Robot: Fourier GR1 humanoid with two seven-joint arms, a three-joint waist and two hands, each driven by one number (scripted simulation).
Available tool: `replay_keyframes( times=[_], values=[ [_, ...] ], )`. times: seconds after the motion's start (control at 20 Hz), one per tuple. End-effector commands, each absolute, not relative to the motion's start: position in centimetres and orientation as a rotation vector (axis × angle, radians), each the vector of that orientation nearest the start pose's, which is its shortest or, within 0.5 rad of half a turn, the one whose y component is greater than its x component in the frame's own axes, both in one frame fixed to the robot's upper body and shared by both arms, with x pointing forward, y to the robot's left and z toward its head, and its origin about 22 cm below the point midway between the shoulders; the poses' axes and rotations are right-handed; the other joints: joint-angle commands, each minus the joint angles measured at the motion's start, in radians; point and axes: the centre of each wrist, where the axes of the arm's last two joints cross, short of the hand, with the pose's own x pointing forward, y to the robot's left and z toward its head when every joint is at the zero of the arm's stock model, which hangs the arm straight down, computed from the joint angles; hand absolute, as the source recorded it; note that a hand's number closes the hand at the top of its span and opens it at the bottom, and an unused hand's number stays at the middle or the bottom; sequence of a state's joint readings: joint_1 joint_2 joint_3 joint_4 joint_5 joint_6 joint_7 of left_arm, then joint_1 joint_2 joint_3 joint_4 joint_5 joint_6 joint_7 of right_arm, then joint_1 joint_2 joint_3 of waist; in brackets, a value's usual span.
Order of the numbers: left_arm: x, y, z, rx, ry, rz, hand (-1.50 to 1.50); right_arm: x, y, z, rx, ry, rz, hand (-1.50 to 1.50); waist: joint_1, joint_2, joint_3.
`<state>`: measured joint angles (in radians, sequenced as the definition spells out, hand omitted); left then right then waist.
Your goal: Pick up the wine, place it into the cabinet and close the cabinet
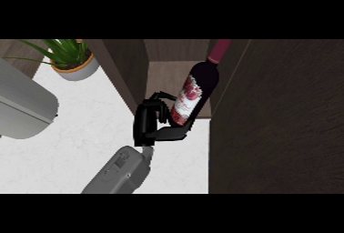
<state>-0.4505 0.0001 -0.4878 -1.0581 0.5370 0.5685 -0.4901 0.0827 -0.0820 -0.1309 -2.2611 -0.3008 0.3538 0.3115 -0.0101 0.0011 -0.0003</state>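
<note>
Head view, stock as it lies.

Item: wine bottle (pixel 194 93), dark glass, red-and-white label, red capsule at the neck. Position: lower end at the cabinet's front edge, neck pointing further in, body over the wooden cabinet shelf (pixel 161 75). Whether its base rests on the shelf I cannot tell.

Item: my one visible hand (pixel 153 125), black, on a grey forearm rising from the lower edge. I cannot tell from this view whether it is my left or my right. State: fingers and thumb curled round the bottle's lower end, thumb beneath the base, fingers against its left side.

Item: cabinet door (pixel 275 118), dark brown, standing open at the right and filling that side of the view.

Item: white surface (pixel 80 132), below and left of the cabinet. Potted plant (pixel 70 59) at upper left; a grey rounded object (pixel 23 107) at the left edge, not identified.

Progress, as I judge it: pick-up done; placing nearly done, bottle not yet released. Left: let go, draw clear, shut the door.
</note>
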Motion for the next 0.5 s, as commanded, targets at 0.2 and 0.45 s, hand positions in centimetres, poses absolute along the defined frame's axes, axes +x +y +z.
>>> replay_keyframes(
  times=[0.2, 0.45],
  values=[
    [30.2, 9.5, -5.9, -0.111, -1.705, 0.229, 1.5, 17.3, -26.9, 15.9, 0.253, -1.901, 0.258, -1.5, -0.006, 0.002, 0.0],
    [31.1, 10.4, -6.3, -0.194, -1.703, 0.304, 1.5, 18.2, -26.1, 15.1, 0.257, -1.892, 0.245, -1.5, -0.003, 0.002, 0.0]
  ],
)
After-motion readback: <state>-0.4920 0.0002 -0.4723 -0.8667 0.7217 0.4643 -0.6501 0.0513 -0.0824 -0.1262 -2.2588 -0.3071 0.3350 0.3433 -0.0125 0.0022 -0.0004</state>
